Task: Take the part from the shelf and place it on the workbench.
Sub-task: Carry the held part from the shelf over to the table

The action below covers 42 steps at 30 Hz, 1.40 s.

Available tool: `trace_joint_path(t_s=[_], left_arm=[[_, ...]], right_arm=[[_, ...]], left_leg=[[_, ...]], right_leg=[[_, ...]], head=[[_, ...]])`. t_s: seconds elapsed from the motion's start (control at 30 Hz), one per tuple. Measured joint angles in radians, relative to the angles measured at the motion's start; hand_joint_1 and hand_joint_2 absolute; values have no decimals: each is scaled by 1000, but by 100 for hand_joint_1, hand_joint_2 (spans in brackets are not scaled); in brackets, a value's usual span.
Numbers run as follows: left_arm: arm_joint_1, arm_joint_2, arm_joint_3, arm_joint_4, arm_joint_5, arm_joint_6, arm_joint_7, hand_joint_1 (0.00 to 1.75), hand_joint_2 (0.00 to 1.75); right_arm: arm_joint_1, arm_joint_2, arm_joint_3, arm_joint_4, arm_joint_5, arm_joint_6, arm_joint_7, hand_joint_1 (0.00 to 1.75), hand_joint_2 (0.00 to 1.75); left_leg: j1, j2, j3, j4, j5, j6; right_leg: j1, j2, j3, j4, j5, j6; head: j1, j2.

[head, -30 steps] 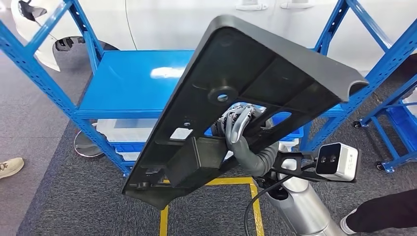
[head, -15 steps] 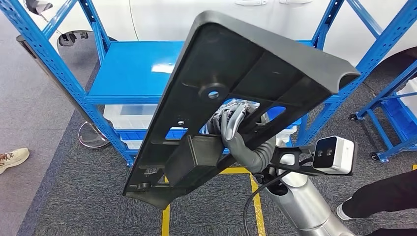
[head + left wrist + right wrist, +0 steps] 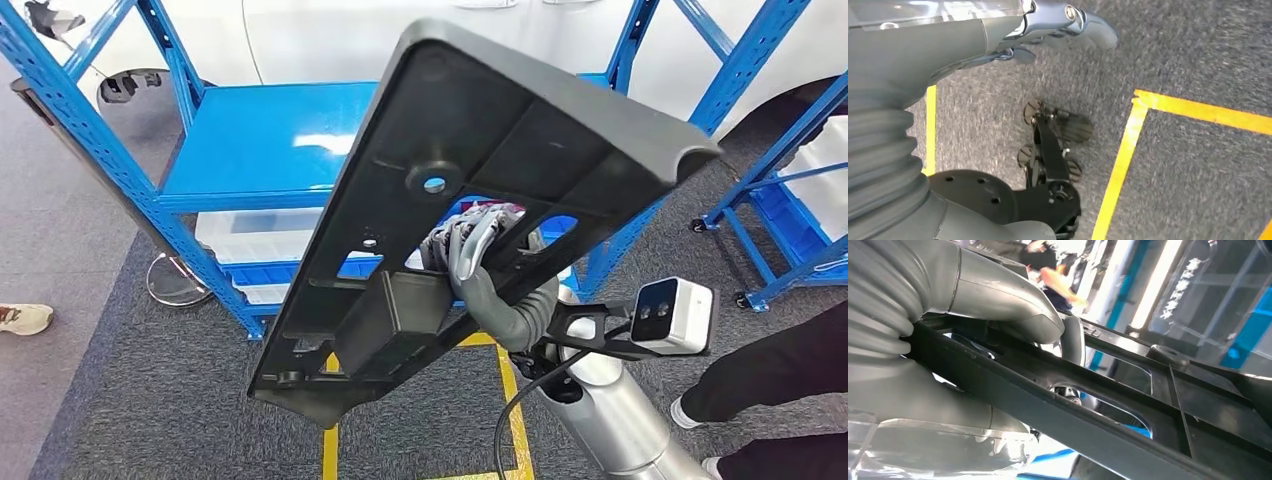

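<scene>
A large black plastic part [image 3: 520, 130], ribbed and with several cut-outs, is held up tilted in front of me in the head view. My right hand [image 3: 470, 255] grips one of its inner bars through a cut-out, thumb on the near side. In the right wrist view the grey thumb [image 3: 1013, 295] wraps over the same black bar of the part [image 3: 1128, 390]. The blue shelf [image 3: 260, 150] stands behind the part, its top board bare. My left hand [image 3: 1063, 20] hangs over the carpet, thumb stretched out and nothing in it.
Clear bins [image 3: 250, 235] sit on the shelf's lower level. A second blue rack [image 3: 780, 200] stands at the right. Yellow tape [image 3: 330, 450] marks the grey carpet. A person's shoe [image 3: 20, 318] is at the left and a person's dark legs [image 3: 760, 370] at the right.
The whole view has shifted, so the camera moved: the shelf and racks now sit further left in the picture. The part stays in my right hand at the same tilt.
</scene>
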Motion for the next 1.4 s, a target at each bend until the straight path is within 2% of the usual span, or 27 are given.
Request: trace_joint_path(t_s=[0.07,0.13,0.17,0.23,0.27,0.3,0.33,0.37,0.43,0.5,0.57,0.63,0.7,0.77,0.8,0.83,0.9,0.97,1.03,1.1,1.17,1.23,1.27,1.3,1.33,1.37,1.4], left_arm=[[-2,1,5,0,0,6,8,0,175],[-3,2,8,0,-3,11,14,0,175],[-3,2,9,0,-6,11,15,0,175],[-3,2,9,0,-16,10,18,0,175],[-3,2,9,0,-22,10,21,0,175],[-3,3,9,0,-29,9,23,0,175],[-3,3,8,0,-34,8,25,0,175],[-4,3,8,0,-38,8,28,0,175],[-6,3,7,0,-47,9,35,0,175],[-8,3,3,0,-57,15,48,0,175],[-10,3,-2,0,-65,24,64,0,175],[-12,2,-7,0,-72,38,84,0,175],[-11,0,-10,0,-78,58,109,0,175],[-7,-1,-11,0,-75,79,131,0,175],[-4,-1,-11,0,-73,87,138,0,175],[-2,-2,-10,0,-71,95,143,0,175],[2,-5,-10,0,-70,104,149,0,175],[4,-9,-10,0,-74,108,151,0,175],[3,-16,-11,0,-82,115,146,0,175],[0,-26,-13,0,-92,122,136,0,175],[0,-35,-16,0,-98,113,122,0,175],[4,-42,-18,0,-100,91,108,0,175],[7,-44,-19,0,-100,81,102,0,175],[9,-46,-19,0,-101,75,97,0,175],[9,-48,-20,0,-101,73,94,0,175],[9,-49,-20,0,-101,72,93,0,175],[8,-50,-21,0,-102,75,92,0,175]], right_arm=[[11,0,-3,-7,18,-5,-2,175,175],[18,0,-11,-17,32,-10,-2,175,175],[21,0,-16,-25,40,-16,-2,175,175],[36,-2,-27,-43,58,-33,-2,175,175],[48,-5,-33,-53,68,-42,-1,175,175],[62,-10,-39,-63,76,-50,-1,175,175],[75,-16,-44,-72,83,-55,-2,175,175],[83,-21,-47,-81,87,-59,-3,175,175],[90,-30,-51,-98,95,-63,-6,175,175],[91,-34,-53,-115,103,-74,-7,175,175],[93,-36,-54,-131,110,-88,0,175,175],[99,-40,-55,-150,119,-103,8,175,175],[107,-43,-57,-167,127,-112,12,175,175],[120,-46,-57,-173,136,-115,9,175,175],[130,-49,-57,-174,141,-114,5,175,175],[141,-52,-57,-174,148,-113,0,175,175],[158,-57,-56,-174,164,-110,-7,175,175],[165,-61,-56,-174,178,-108,-11,175,175],[166,-68,-56,-174,180,-111,-13,175,175],[171,-81,-60,-175,172,-115,-13,175,175],[182,-94,-69,-184,169,-114,-14,175,175],[202,-97,-76,-196,182,-104,-15,175,175],[214,-95,-77,-200,192,-96,-15,175,175],[226,-92,-78,-203,200,-89,-15,175,175],[234,-86,-78,-204,204,-81,-14,175,175],[238,-81,-78,-204,204,-75,-14,175,175],[239,-74,-78,-204,201,-70,-14,175,175]], left_leg=[[0,11,0,-9,0,12],[3,29,1,-18,6,27],[4,38,0,-22,9,34],[0,55,-4,-22,11,42],[-1,62,-6,-21,11,43],[-3,70,-7,-19,10,43],[-3,78,-7,-17,10,43],[-3,86,-7,-15,8,42],[-7,101,-7,-9,3,36],[-12,113,-8,-4,-1,26],[-15,127,-7,-4,-2,16],[-12,114,-13,15,-22,5],[-9,79,-52,106,-80,-2],[-9,61,-111,240,-138,-4],[-9,59,-130,280,-145,-4],[-9,57,-131,281,-131,-2],[-9,40,-84,175,-60,6],[-8,-3,-29,50,-11,15],[-9,-22,-11,6,-7,22],[-9,-2,-8,-3,-2,30],[-5,21,-4,-14,5,44],[-7,44,-3,-18,7,52],[-8,55,-4,-18,6,53],[-10,67,-4,-17,5,54],[-10,79,-4,-16,4,54],[-11,90,-4,-15,2,52],[-11,101,-3,-13,0,50]], right_leg=[[0,13,-6,0,5,13],[1,5,-22,26,-14,23],[0,-5,-43,69,-39,26],[-2,-22,-109,203,-102,33],[-4,-24,-138,263,-121,35],[-5,-25,-151,290,-122,37],[-6,-27,-145,277,-103,37],[-6,-34,-118,223,-69,36],[-1,-69,-50,83,-12,28],[5,-89,-23,17,4,14],[7,-73,-27,14,6,2],[4,-58,-28,9,11,-9],[0,-43,-28,6,15,-18],[2,-24,-30,6,16,-22],[3,-13,-31,7,17,-22],[3,-1,-31,7,17,-22],[3,23,-29,10,17,-20],[4,45,-33,14,18,-13],[0,65,-42,14,23,0],[-2,76,-47,13,26,14],[1,41,-68,56,-3,23],[2,-9,-125,175,-67,29],[0,-19,-156,241,-93,31],[-2,-24,-177,284,-104,33],[-4,-27,-179,290,-96,34],[-5,-33,-160,254,-71,33],[-5,-45,-123,187,-37,31]], head=[[-1,0],[2,0],[5,0],[8,0],[8,0],[8,0],[8,0],[9,0],[9,0],[8,0],[7,0],[6,0],[6,0],[6,0],[6,0],[6,0],[6,0],[6,0],[6,0],[6,0],[13,0],[20,0],[21,0],[21,0],[21,0],[21,0],[21,0]])
